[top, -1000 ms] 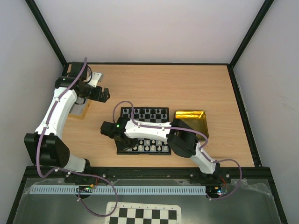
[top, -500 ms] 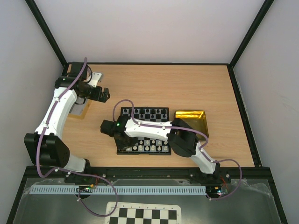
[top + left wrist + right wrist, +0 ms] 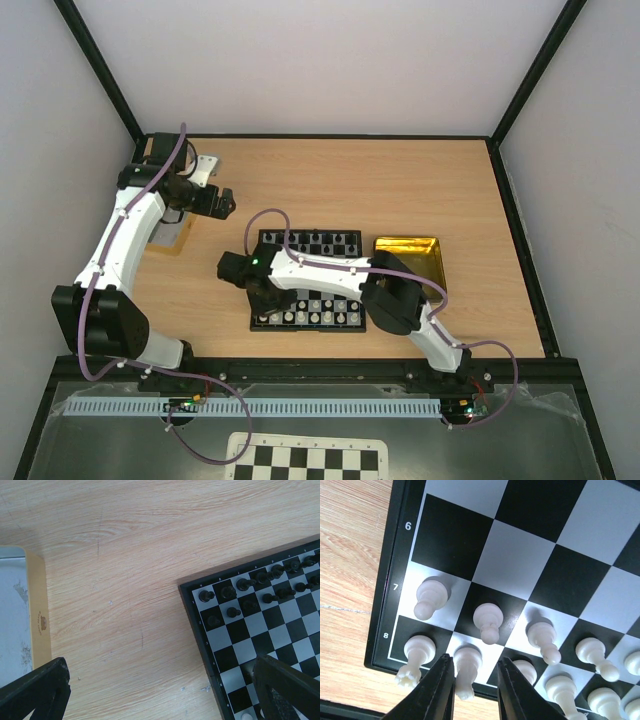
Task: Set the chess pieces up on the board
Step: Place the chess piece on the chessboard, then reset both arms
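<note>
Currently: right gripper [image 3: 473, 658] is seen low over the board [image 3: 395, 570], at the board corner facing the table's near-left corner. Jaws are set narrowly apart. One white piece [image 3: 465, 672] stands between them in the outermost rank, close against one finger [image 3: 442, 690], with a gap to the other. No clamping is shown; the piece's base is on its square.

The other chess pieces [image 3: 487, 620] are lined up in the two ranks marked 7 and 8, on the board side nearest the table's near edge. Several lean slightly in the wrist view.

Black chessmen [image 3: 235, 587] are placed in the two ranks on the far-edge side. Middle ranks are bare.

The board lies on the table [image 3: 400, 180], toward the near edge and roughly centred left to right. A gold tray [image 3: 410, 262] is set just beside it, toward the right edge.

Left gripper [image 3: 160, 687] is held near the far-left corner, jaws spread wide, nothing held, above bare wood. A tan-edged box [image 3: 37, 610] is seen beside it near the left edge.
</note>
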